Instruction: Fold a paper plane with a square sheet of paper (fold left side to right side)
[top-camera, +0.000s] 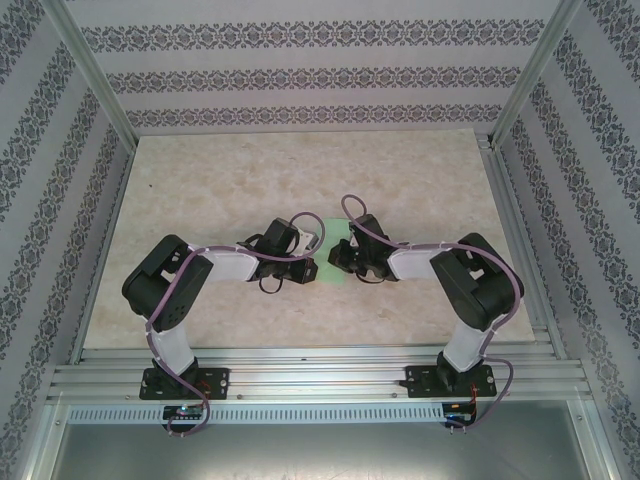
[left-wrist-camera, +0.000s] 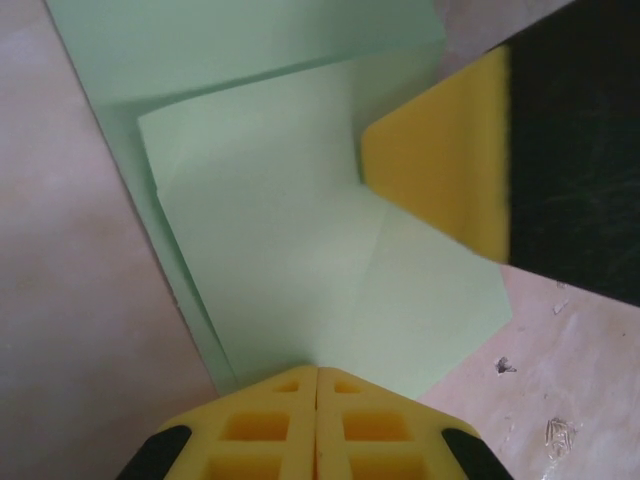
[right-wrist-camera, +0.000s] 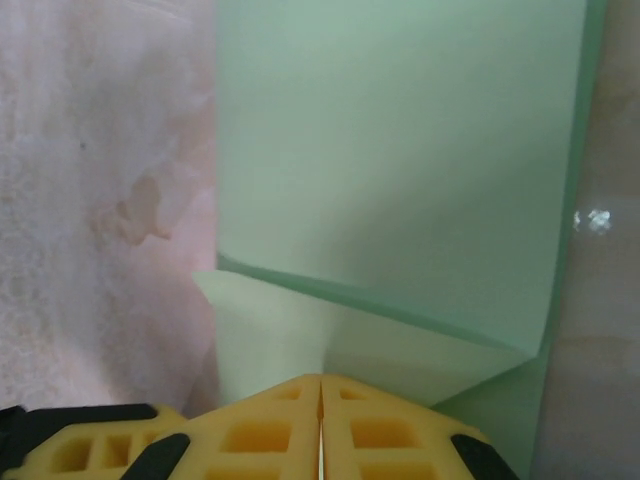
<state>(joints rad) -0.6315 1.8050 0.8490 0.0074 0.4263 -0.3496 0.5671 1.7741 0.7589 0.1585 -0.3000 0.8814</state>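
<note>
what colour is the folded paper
Pale mint green, plain and unmarked; the paper shows best in the right wrist view.

Pale, marble-patterned table top (top-camera: 210, 180), with a few small dark specks (left-wrist-camera: 505, 366) in the left wrist view. Around it on three sides, walls (top-camera: 300, 75) of striped floral wallpaper and slanted metal posts (top-camera: 92, 72) at the far corners. Along the near edge, grooved aluminium rails (top-camera: 320, 362) across the whole width.
</note>
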